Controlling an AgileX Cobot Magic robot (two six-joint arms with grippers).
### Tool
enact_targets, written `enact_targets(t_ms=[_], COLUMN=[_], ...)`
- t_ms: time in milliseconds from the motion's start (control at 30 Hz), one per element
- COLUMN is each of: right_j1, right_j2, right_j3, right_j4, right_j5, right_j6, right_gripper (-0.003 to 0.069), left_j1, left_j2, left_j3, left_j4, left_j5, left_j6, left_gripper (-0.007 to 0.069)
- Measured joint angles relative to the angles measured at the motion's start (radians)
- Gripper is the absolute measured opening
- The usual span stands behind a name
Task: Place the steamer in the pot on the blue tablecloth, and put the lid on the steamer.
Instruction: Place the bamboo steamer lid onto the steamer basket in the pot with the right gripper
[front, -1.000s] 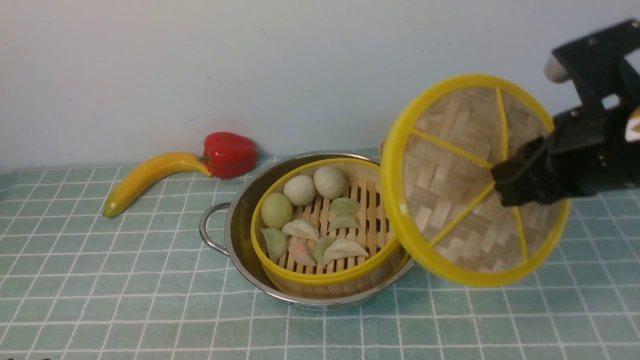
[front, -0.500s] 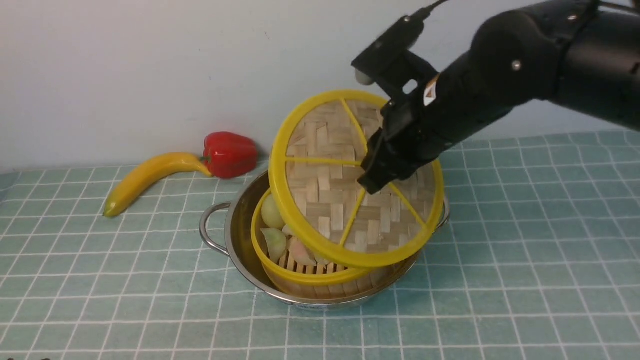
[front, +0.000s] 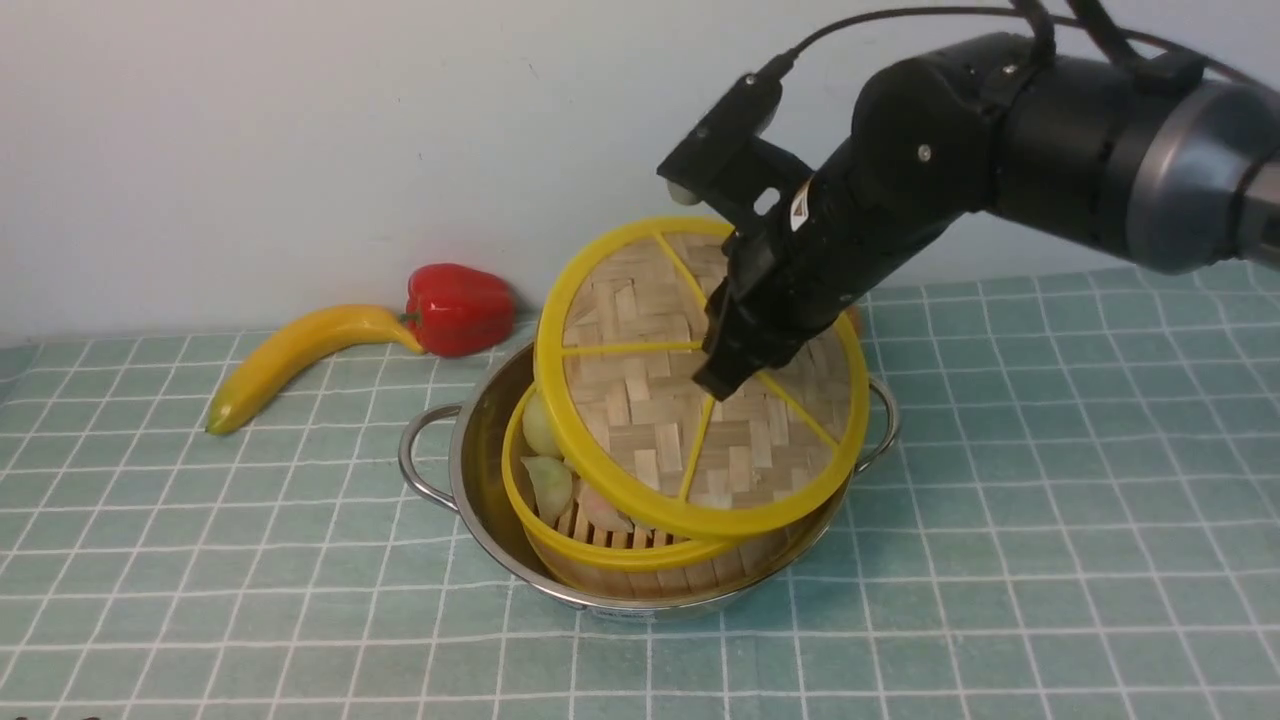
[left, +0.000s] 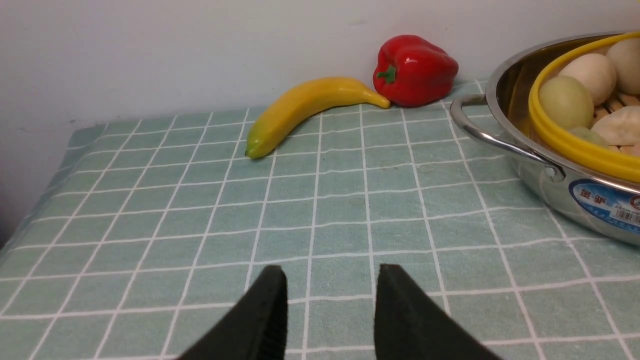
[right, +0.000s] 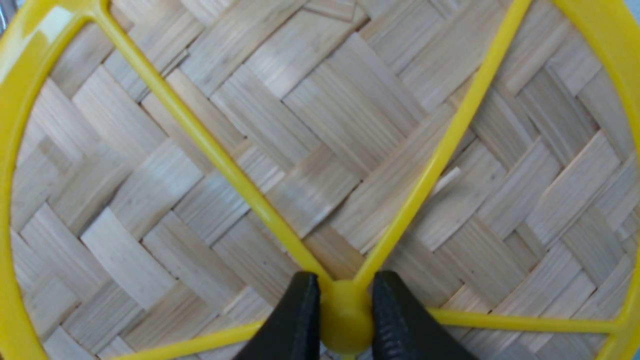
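— So, where is the lid (front: 640, 400)?
— It is over the steamer (front: 620, 556). It is tipped, high at the back and low at the front. I cannot tell if it touches the steamer's rim.
— Who holds it?
— The right gripper (front: 722, 380). Its two black fingers (right: 295, 320) pinch the yellow hub (right: 346, 320) in the middle of the lid, one on each side.
— And the steamer?
— It sits inside the pot (front: 480, 450), on the blue tablecloth (front: 1000, 500). Some dumplings (front: 550, 480) peek out on the left.
— What about the left gripper (left: 330, 310)?
— It is partly open with nothing in it, over the cloth, away from the pot. A banana (front: 290, 355) and a red pepper (front: 458, 308) lie by the wall.
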Motion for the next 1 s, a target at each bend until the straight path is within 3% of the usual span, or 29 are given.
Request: enact_targets(t_ms=[267, 1000], right_j1=[0.054, 0.054], right_j2=[0.000, 0.018], right_j3=[0.000, 0.000], right_j4=[-0.019, -0.068], right_j5=[-0.031, -0.113], right_j6=[-0.030, -0.032], right_gripper=[0.0148, 0.0148], left_j1=[0.000, 0.000], left_j2=[-0.001, -0.001], left_j3=[0.000, 0.000], left_j4=[0.000, 0.000], left_j5=[0.000, 0.000], left_j6=[0.000, 0.000], left_gripper=[0.0243, 0.0243])
